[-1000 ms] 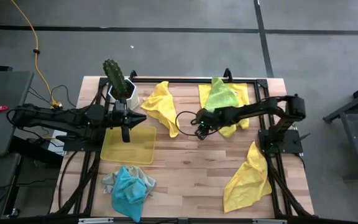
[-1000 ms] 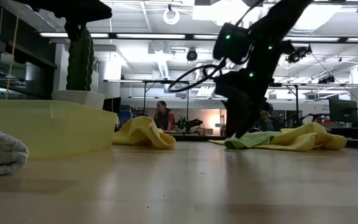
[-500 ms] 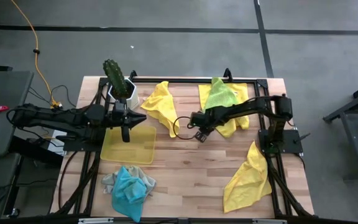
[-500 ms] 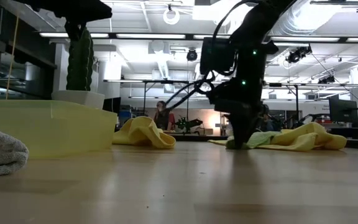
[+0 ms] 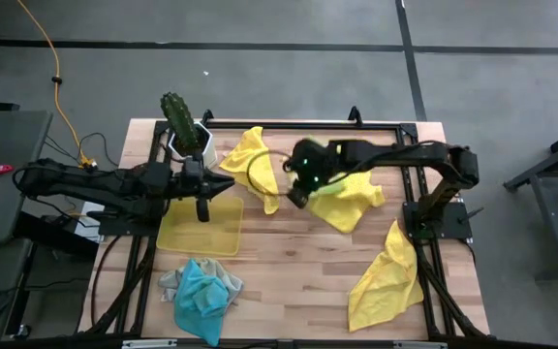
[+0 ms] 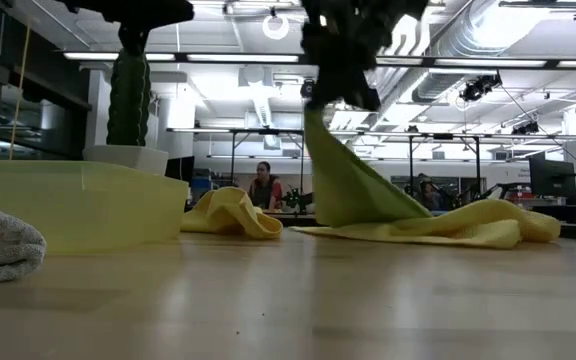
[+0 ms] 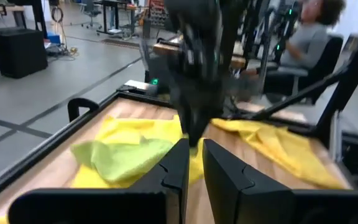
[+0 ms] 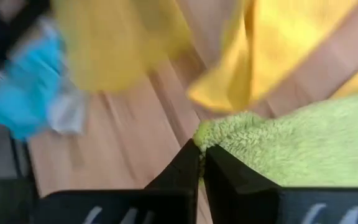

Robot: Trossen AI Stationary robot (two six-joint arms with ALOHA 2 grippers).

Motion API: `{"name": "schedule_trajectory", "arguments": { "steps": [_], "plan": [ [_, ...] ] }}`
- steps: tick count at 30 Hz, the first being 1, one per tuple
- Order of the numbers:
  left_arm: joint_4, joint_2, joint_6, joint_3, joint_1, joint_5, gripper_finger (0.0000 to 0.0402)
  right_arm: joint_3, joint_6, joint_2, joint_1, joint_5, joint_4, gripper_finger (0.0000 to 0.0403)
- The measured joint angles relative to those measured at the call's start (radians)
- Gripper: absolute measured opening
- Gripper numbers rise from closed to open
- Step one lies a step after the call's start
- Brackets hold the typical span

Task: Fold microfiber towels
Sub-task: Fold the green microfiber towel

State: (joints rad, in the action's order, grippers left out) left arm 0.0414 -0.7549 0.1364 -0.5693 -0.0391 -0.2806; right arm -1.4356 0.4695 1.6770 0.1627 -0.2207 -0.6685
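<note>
Lime green towel (image 8: 303,146) is pinched at one corner between the closed fingers of the right gripper (image 5: 298,192), which is held raised above the table's far middle. From that corner the cloth is drawn taut and slopes down and away toward the right arm's own side, where its lower part lies on a spread yellow towel (image 5: 352,206). The towel's long axis is thus set from the lifted corner to the trailing edge on the yellow towel, so any fold is judged to turn on carrying the corner back along that line. The left gripper (image 5: 201,206), nearly closed with nothing seen in it, is parked over the translucent yellow tray (image 5: 223,236), well apart from the cloth; the right arm is plainly the nearer.
</note>
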Motion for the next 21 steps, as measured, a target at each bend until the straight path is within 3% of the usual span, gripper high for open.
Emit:
{"name": "schedule_trajectory", "arguments": {
  "steps": [6, 15, 21],
  "plan": [
    [0.003, -0.141, -0.098, -0.043, 0.0, 0.0, 0.0038, -0.123, 0.084, -0.004, 0.049, -0.024, -0.011, 0.0002],
    [0.08, -0.351, -0.104, -0.077, 0.0, -0.019, 0.0038, -0.14, 0.213, -0.003, 0.094, -0.056, 0.018, 0.0001],
    [0.206, -0.453, -0.115, -0.113, -0.002, -0.066, 0.0038, -0.14, 0.33, -0.003, 0.1, -0.054, 0.215, 0.0001]
  ]
}}
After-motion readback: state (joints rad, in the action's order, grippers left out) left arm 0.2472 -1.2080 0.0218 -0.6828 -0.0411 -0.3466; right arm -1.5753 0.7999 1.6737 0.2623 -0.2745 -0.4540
